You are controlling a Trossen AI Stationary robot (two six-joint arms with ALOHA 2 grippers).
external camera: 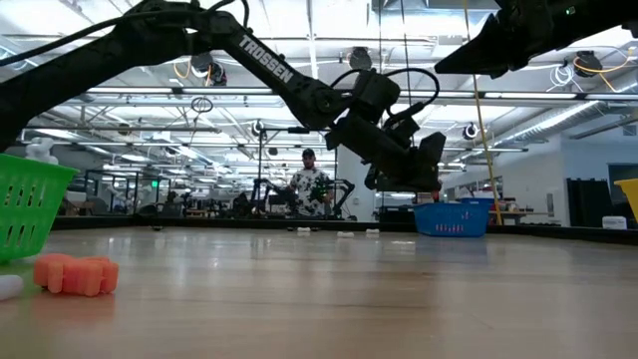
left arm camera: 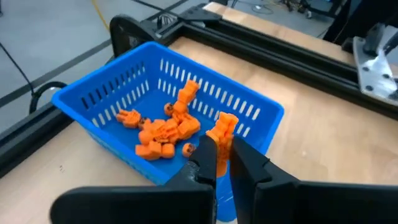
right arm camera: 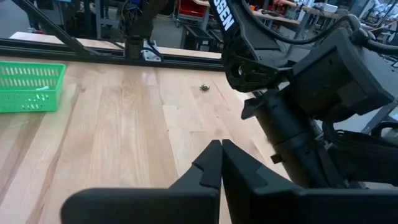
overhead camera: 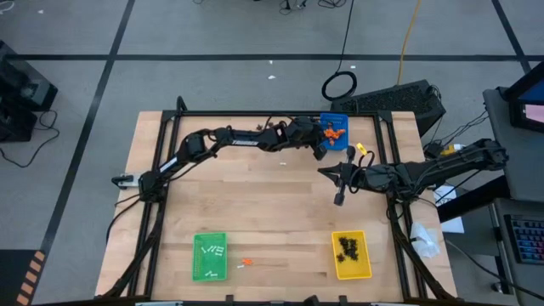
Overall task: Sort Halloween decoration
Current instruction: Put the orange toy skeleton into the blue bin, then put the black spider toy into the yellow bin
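While your left pincer (left arm camera: 222, 151) hangs over the near rim of the blue tray (left arm camera: 93, 102) at the worktop's (overhead camera: 272, 212) far right, it pinches one orange lump (left arm camera: 222, 129); more orange lumps (left arm camera: 163, 129) lie in that tray. Your right pincer (right arm camera: 221, 163) is closed on nothing, above the bare worktop right of centre. White sticks (overhead camera: 212, 251) lie in the green tray (overhead camera: 210, 257) near left, black spiders (overhead camera: 348, 246) in the yellow tray (overhead camera: 351, 255) near right. One loose orange lump (overhead camera: 248, 262) lies beside the green tray.

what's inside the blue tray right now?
The blue tray holds a pile of orange lumps. The left end effector, shut on another orange lump, hides the tray's near corner.
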